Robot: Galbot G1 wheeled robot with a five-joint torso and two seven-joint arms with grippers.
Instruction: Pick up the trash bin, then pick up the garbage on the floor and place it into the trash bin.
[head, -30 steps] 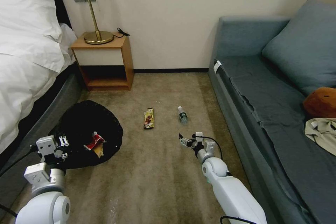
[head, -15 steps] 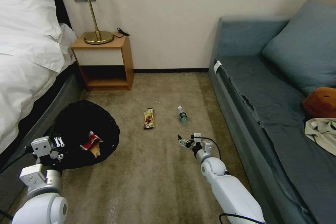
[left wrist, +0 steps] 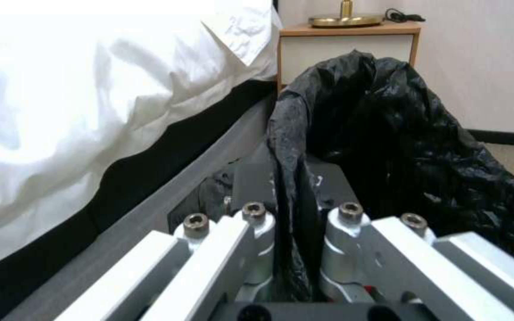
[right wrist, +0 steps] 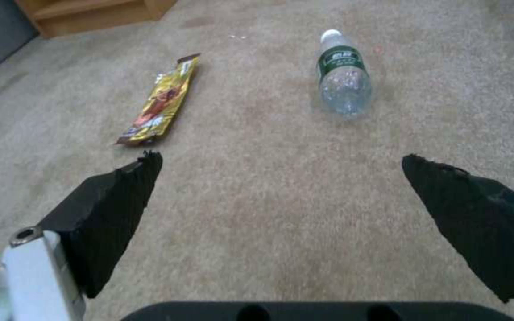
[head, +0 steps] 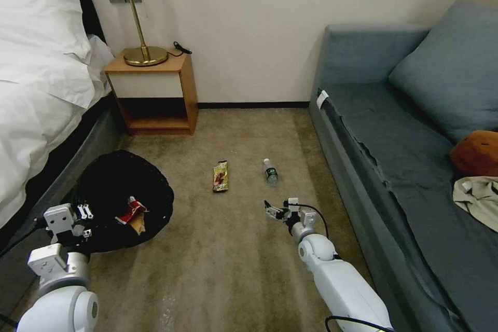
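The trash bin (head: pixel 122 197) sat low at the bed's (head: pixel 36 114) side, two wrappers (head: pixel 132 213) inside; the left end effector (head: pixel 83 220) clamped its bag rim. On the left wrist, black liner (left wrist: pixel 292 187) ran between closed fingers. On the right wrist, spread pads (right wrist: pixel 111 214) faced the candy wrapper (right wrist: pixel 160 103) and bottle (right wrist: pixel 343 76) lying apart on carpet (right wrist: pixel 257 200).

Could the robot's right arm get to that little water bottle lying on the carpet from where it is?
Probably yes: the right end effector is open just short of the bottle, with bare carpet between them.
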